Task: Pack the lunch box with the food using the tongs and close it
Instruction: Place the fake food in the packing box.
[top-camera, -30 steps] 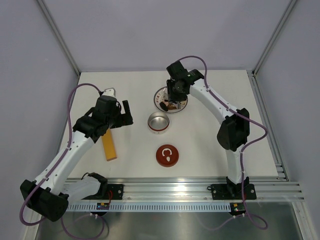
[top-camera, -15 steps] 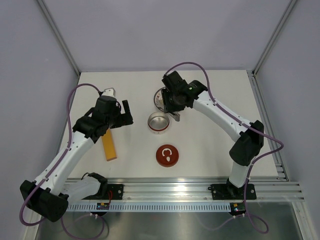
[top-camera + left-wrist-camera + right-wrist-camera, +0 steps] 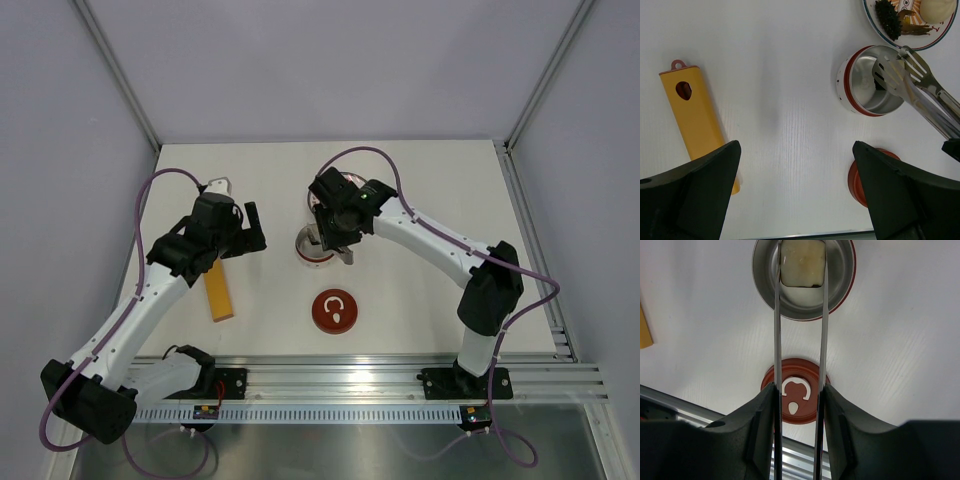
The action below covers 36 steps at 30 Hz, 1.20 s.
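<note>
Held tongs [image 3: 778, 330] point tips-first into lunch box [image 3: 839, 282].

**Right Arm Grips the Tongs, Left Hangs Wide Open**

The left arm [image 3: 140, 305] rises from its base at the near left corner and bends at the elbow toward the middle of the table, wrist tilted down. The left gripper [image 3: 795, 150] hangs above the surface, jaws spread wide with nothing between them. The right arm [image 3: 430, 228] climbs from its near-right base, folds at a dark elbow on the right side and stretches left and farther across the table. The right gripper [image 3: 797, 390], pointing down, is clamped on the two thin arms of the tongs [image 3: 823, 330], pressing them partly together.
</note>
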Motion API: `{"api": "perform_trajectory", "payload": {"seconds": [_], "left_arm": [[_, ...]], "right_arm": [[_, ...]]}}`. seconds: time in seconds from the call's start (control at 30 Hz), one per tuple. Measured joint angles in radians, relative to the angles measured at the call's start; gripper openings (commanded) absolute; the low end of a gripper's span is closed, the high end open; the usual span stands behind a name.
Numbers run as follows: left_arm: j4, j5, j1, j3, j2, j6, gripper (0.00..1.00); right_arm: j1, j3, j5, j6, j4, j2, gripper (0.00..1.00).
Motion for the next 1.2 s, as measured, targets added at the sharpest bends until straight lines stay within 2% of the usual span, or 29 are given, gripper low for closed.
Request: {"api": "perform_trajectory", "payload": {"seconds": [0.43, 0.83, 1.2], "left_arm": [[0.000, -0.002, 0.000, -0.001, 0.000, -0.001, 0.99], [0.000, -0.002, 0.000, -0.001, 0.000, -0.001, 0.99], [0.000, -0.002, 0.000, -0.001, 0.000, -0.001, 0.99]], "right_arm": [[0.018, -0.014, -0.008, 0.014, 0.023, 0.004, 0.41], [0.028, -0.018, -0.008, 0.018, 0.031, 0.012, 0.60], [0.029, -0.018, -0.005, 0.019, 0.034, 0.014, 0.59]]}}
